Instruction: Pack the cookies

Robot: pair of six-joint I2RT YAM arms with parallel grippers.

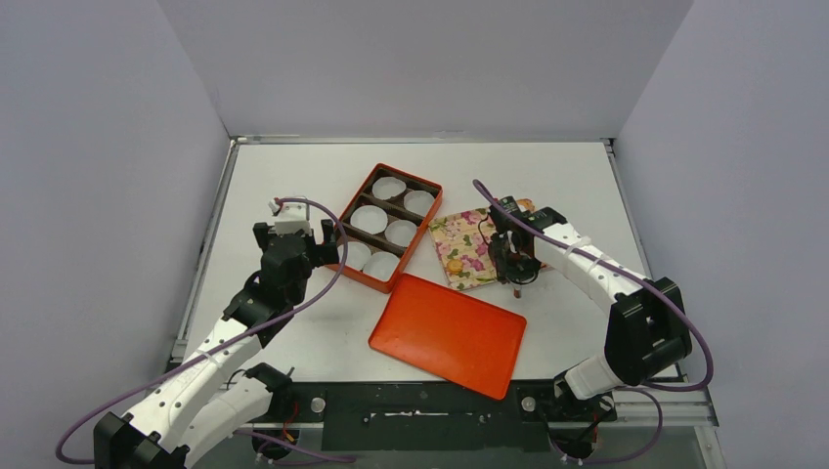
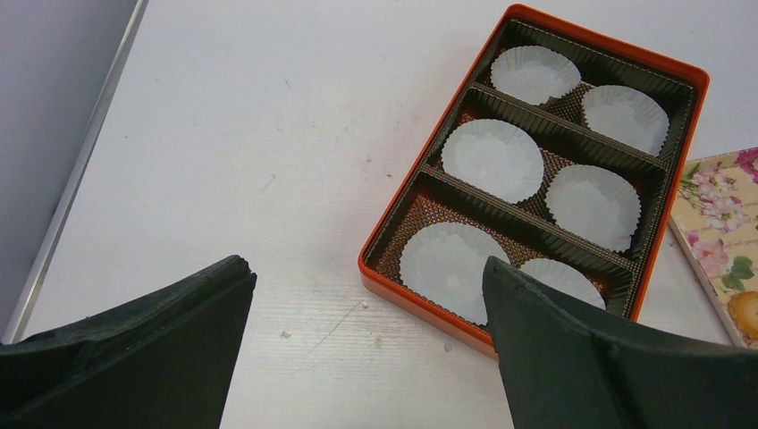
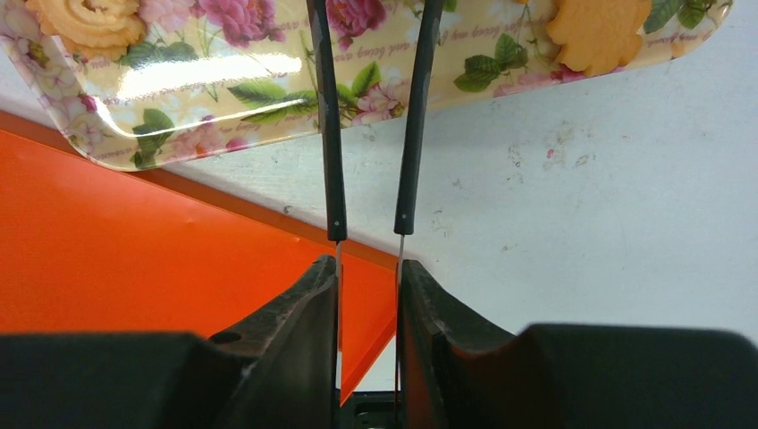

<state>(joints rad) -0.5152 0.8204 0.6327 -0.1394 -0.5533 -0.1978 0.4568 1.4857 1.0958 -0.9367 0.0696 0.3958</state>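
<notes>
Cookies lie on a flowered tray (image 1: 461, 249): a yellow swirl cookie (image 3: 89, 22) and an orange flower-shaped cookie (image 3: 597, 31) show in the right wrist view, and one shows at the edge of the left wrist view (image 2: 746, 313). My right gripper (image 3: 368, 268) (image 1: 515, 256) is shut on thin black tongs (image 3: 331, 134). The tongs' arms reach out over the tray's near edge with a gap between them, and their tips are out of frame. My left gripper (image 2: 362, 268) (image 1: 327, 244) hangs wide open and empty by the near left corner of the orange box (image 2: 393, 210).
The orange box (image 1: 338, 210) has a brown divider insert and several empty white paper cups (image 2: 492, 159). An orange lid (image 1: 448, 332) (image 3: 134, 259) lies flat in front of the box and tray. Grey walls stand on both sides and at the back.
</notes>
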